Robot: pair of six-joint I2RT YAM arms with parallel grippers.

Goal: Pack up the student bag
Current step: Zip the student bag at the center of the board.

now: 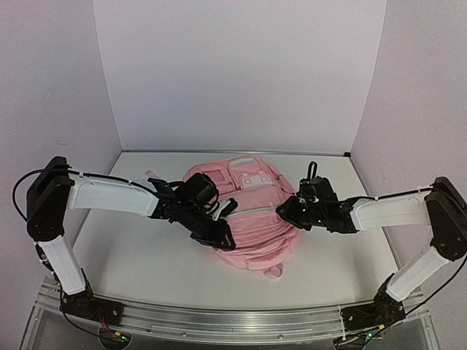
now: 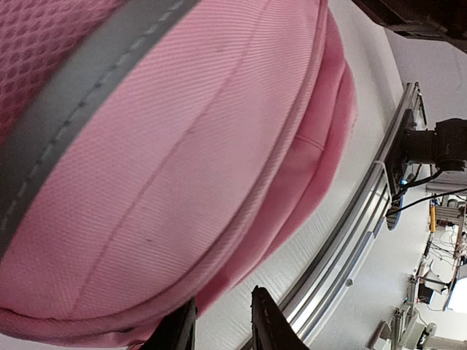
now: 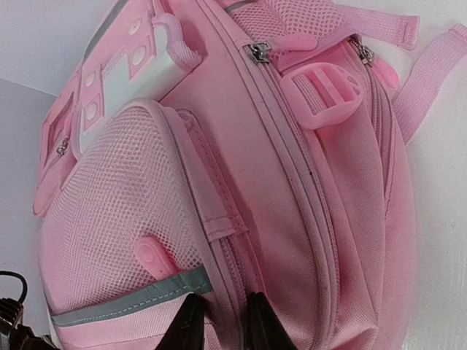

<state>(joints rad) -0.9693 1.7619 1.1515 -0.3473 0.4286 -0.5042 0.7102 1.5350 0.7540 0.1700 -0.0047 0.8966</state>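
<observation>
At the student bag's (image 1: pixel 255 226) sides, left end effector (image 2: pixel 222 324) and right end effector (image 3: pixel 222 319) stand slightly apart; soft fabric could snag them.

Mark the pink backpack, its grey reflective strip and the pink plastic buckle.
student bag (image 1: pixel 255 230): top external view, on the pink fabric of its upper face.
grey reflective strip (image 3: pixel 124 300): right wrist view, on the strip's middle stretch.
pink buckle (image 3: pixel 322 89): right wrist view, on the buckle's centre bars.
</observation>
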